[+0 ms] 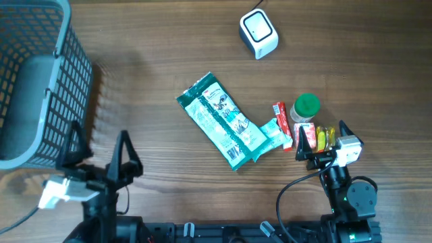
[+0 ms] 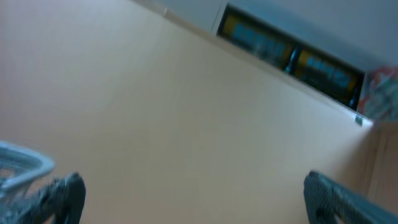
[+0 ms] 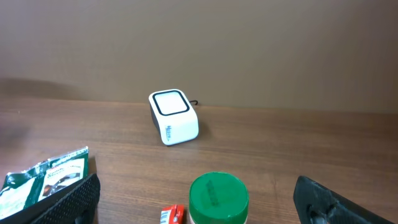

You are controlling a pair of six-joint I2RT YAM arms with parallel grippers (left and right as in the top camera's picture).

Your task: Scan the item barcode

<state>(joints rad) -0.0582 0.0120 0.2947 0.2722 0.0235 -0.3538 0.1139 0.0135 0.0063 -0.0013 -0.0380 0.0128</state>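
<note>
The right fingers (image 3: 336,205) stand wide apart and hold nothing, at the lower right of the overhead frame. They sit just below a jar with a green lid (image 1: 307,106) and a small red packet (image 1: 281,120). The left fingers (image 1: 125,154) are likewise spread and empty at the lower left, beside a grey basket (image 1: 74,74). Green snack packets (image 1: 223,120) lie flat and overlapping near the middle of the wooden worktop (image 1: 148,54), and what seems to be a white scanner (image 1: 258,34) sits well apart from them at the top, right of centre.

Matt wood table (image 1: 155,40), glossy packets (image 1: 219,120) (plastic)
</note>
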